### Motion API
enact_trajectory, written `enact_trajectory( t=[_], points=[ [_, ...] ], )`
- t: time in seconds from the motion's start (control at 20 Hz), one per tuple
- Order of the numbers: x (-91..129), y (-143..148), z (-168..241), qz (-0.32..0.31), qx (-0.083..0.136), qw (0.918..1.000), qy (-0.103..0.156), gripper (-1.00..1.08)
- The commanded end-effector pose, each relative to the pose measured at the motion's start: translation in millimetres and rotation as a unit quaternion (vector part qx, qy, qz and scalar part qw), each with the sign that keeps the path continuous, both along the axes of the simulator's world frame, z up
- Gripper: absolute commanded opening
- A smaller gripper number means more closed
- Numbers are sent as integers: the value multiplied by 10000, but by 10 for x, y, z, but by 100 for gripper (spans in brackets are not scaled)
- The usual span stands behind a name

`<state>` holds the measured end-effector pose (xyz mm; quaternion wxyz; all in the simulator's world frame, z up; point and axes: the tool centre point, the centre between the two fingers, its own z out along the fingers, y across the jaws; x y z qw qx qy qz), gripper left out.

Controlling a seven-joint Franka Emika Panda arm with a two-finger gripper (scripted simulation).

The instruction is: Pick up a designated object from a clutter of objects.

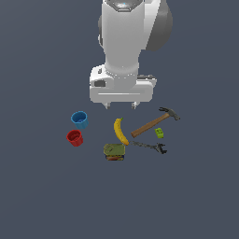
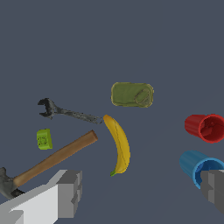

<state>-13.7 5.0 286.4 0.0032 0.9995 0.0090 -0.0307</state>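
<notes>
The blue cup (image 1: 80, 119) stands upright at the exterior view's left end of the clutter, its open top showing. In the wrist view the blue cup (image 2: 197, 163) is partly covered by one fingertip (image 2: 213, 189). My gripper (image 1: 120, 106) hangs open above the floor, over the far end of the banana (image 1: 121, 131), to the exterior view's right of the blue cup and apart from it. The wrist view shows the gripper (image 2: 140, 192) wide open with nothing held between its fingers.
A red cup (image 1: 74, 137) lies right beside the blue one. In the middle are the banana (image 2: 119, 143) and a green-brown can (image 1: 114, 151). At the exterior view's right are a wooden-handled hammer (image 1: 154, 122), a lime-green block (image 1: 159, 133) and a dark metal tool (image 1: 150, 147).
</notes>
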Motion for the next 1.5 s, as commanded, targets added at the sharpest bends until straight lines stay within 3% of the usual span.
enact_trajectory(
  t=[0.0, 0.35, 0.7, 1.1, 1.45],
  points=[
    [0, 0, 0, 0, 0, 10000, 0, 28],
    [-8, 65, 30, -53, 41, 10000, 27, 28],
    [-29, -98, -101, 28, -41, 10000, 32, 28],
    [-173, -640, -557, 369, -305, 9988, 90, 28],
    [-544, -1301, -1165, 972, -568, 9933, 251, 28]
  ],
)
